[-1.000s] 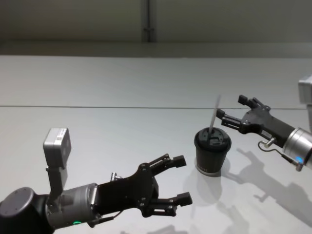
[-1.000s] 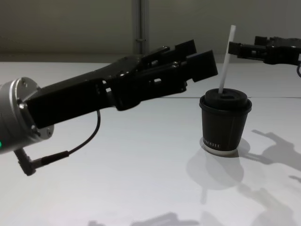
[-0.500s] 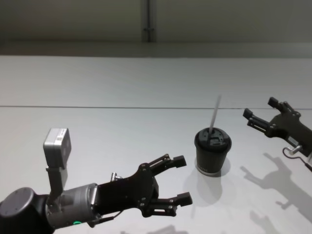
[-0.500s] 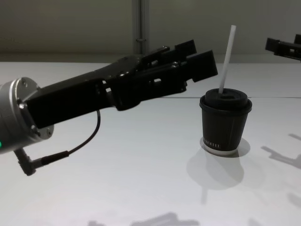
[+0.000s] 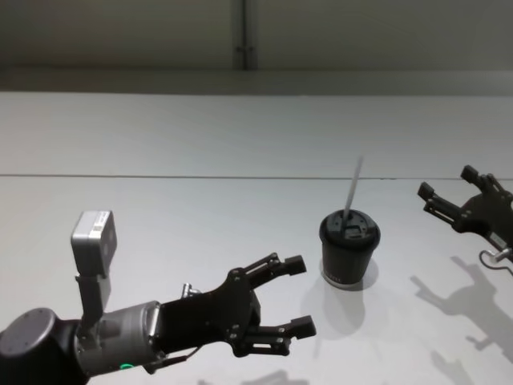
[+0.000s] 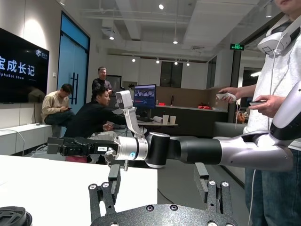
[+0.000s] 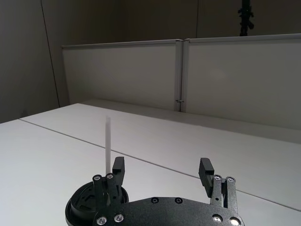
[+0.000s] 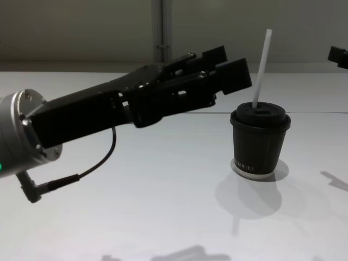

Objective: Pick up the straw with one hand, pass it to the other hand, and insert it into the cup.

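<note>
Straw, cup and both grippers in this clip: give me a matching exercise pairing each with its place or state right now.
Things:
1. straw
2. cup
3. left gripper
4. right gripper

States:
A. open, empty, off to the cup's right
B. stands upright on the white table
C. open, empty, on the cup's near left
D. pokes up, tilted, through the lid

Pairs: 1-D, 2-B, 3-C, 4-A

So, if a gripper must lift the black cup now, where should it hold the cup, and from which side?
Probably the cup by its side wall, below the lid, coming level from the open side. The straw stands through the lid, so a grasp from above would hit it.
</note>
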Motion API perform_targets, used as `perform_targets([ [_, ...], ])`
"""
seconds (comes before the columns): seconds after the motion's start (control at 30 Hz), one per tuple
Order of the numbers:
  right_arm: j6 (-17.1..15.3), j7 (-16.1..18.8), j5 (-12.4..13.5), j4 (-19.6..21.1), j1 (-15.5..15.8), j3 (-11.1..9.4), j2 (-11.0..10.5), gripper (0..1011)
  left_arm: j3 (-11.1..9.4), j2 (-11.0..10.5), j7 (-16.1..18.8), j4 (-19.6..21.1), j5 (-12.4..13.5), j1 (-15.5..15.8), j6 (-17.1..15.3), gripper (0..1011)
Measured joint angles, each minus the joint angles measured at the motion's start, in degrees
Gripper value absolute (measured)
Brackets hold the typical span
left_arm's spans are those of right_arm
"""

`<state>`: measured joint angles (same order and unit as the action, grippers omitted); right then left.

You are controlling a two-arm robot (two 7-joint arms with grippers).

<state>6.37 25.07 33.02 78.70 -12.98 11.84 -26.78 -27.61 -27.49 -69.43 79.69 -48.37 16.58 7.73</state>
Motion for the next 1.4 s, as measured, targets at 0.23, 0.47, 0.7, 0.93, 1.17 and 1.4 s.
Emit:
perform_targets([
  [0.23, 0.0, -0.6, -0.4, 0.0, 0.0, 0.4, -0.2, 1001, 0.0, -0.1, 0.7, 0.0, 0.3, -0.1, 0.0, 1001],
  [0.47, 0.0, -4.0, -2.8, 0.3, 0.2, 2.1, -1.2, 1001, 0.1, -0.4, 4.2, 0.0, 2.0, -0.3, 0.0, 1001],
  [0.7, 0.2, -9.8, -6.8, 0.8, 0.6, 5.2, -2.9, 1001, 0.2, -0.9, 9.3, 0.1, 4.4, -0.7, -0.1, 1001],
  [0.93, 0.3, -15.0, -10.4, 1.2, 0.9, 7.9, -4.4, 1001, 0.3, -1.5, 15.1, 0.2, 7.2, -1.1, -0.2, 1001],
  [1.17, 0.4, -20.2, -14.0, 1.7, 1.2, 10.7, -6.0, 1001, 0.5, -2.0, 20.2, 0.3, 9.6, -1.5, -0.2, 1002],
  [1.4, 0.5, -24.7, -17.1, 2.1, 1.4, 13.0, -7.3, 1001, 0.6, -2.6, 25.5, 0.5, 12.1, -1.9, -0.3, 1001],
])
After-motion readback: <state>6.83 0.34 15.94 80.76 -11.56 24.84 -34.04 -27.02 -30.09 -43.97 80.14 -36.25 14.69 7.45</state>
